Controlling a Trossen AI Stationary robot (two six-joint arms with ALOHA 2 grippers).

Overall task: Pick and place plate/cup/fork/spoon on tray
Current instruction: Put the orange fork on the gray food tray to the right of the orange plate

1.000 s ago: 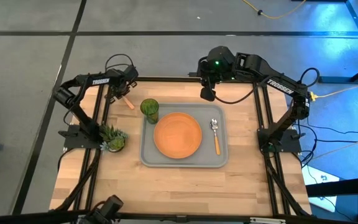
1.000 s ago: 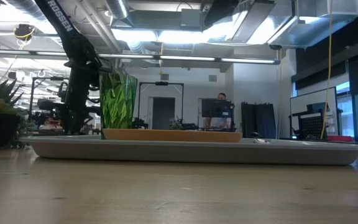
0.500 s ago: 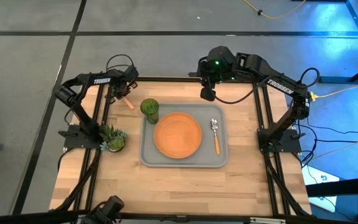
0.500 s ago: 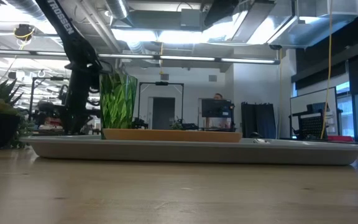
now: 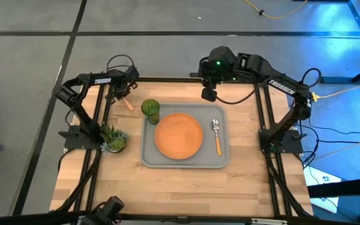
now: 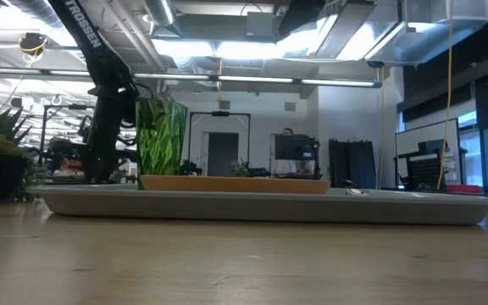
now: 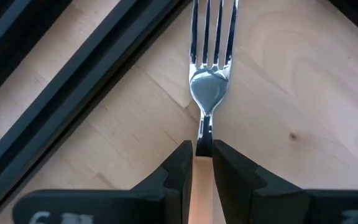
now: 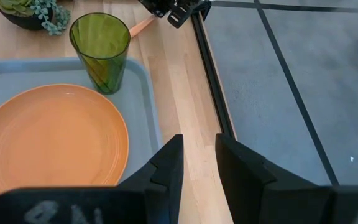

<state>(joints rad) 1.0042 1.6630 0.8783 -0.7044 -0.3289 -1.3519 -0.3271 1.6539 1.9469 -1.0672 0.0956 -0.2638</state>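
Observation:
The fork (image 7: 211, 81) lies over the wood at the table's far left corner, with my left gripper (image 7: 203, 149) shut on it. Its orange handle (image 5: 129, 104) sticks out from under the gripper (image 5: 122, 95) toward the cup. The grey tray (image 5: 150, 156) in the middle holds the orange plate (image 5: 179, 135), the green cup (image 5: 150, 109) in its far left corner and the spoon (image 5: 217, 135) along its right side. My right gripper (image 5: 209, 95) hangs open above the tray's far edge, holding nothing. My left gripper pinches the fork's orange handle (image 7: 203, 163) between its two fingers, just behind the silver neck. The fingers come steeply from above, one on each side of the handle. The tined head points away past the fingertips. Whether the fork is clear of the wood I cannot tell.
A small potted plant (image 5: 113, 138) stands on the table left of the tray. Black frame rails (image 7: 73, 81) run close beside the fork. Bare wood (image 5: 180, 187) lies between the tray and the near edge.

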